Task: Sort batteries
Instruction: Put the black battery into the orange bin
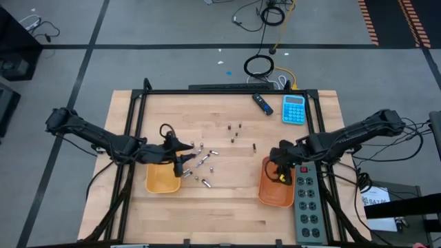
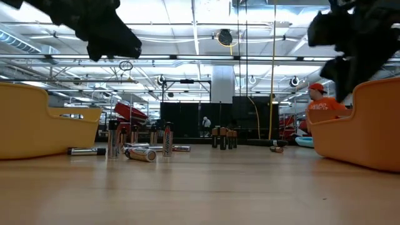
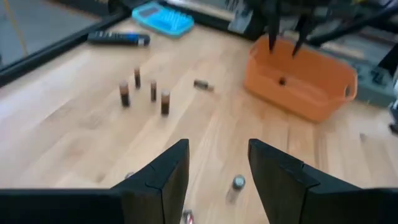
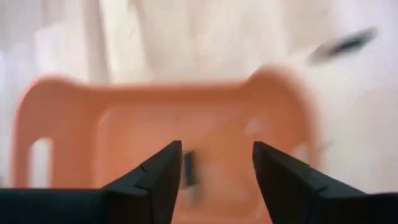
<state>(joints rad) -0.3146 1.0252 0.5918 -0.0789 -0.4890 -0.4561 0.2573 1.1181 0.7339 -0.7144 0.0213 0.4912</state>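
Several larger silvery batteries [image 1: 200,164] stand and lie on the wood just right of the yellow tray [image 1: 160,180]; in the low view they are [image 2: 140,154]. Several small dark batteries [image 3: 153,91] stand upright farther off [image 1: 234,131], and one more [image 3: 200,84] lies on its side. My left gripper [image 3: 217,167] hovers open above the silvery group, at the yellow tray's right edge [image 1: 180,150]. My right gripper [image 4: 216,163] is open above the orange tray [image 1: 275,186]. One small dark battery [image 4: 189,169] lies on that tray's floor, also seen as [image 3: 282,81].
A blue calculator [image 1: 293,109] and a dark blue-tipped pen-like device [image 1: 262,103] lie near the far edge. A grey power strip [image 1: 306,203] runs along the right side beside the orange tray. A black frame rims the table. Bare wood lies toward the near edge.
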